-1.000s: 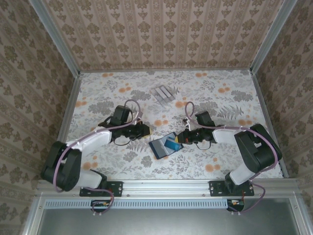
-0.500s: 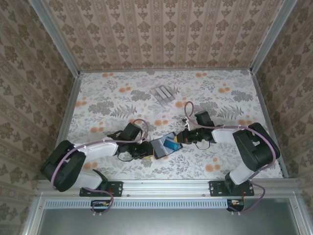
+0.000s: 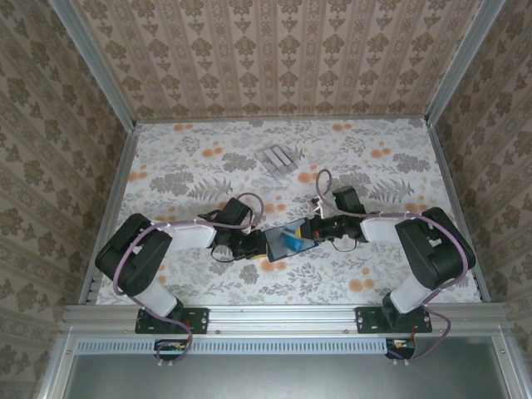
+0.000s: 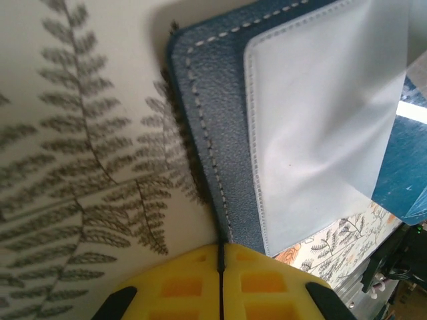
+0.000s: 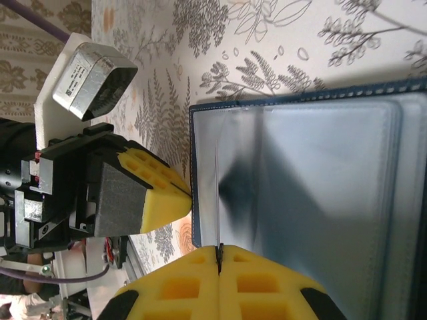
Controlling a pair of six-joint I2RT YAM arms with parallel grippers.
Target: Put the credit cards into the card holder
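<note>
The card holder (image 4: pixel 223 120) is cut off by the left wrist view's top and right edges

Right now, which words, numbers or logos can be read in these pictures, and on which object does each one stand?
None can be read.
The card holder shows a plain blue cover with pale stitching, and its clear sleeves look blank.
The blue card in it and the grey rack are too small in the top view to tell whether they carry any print.
</note>
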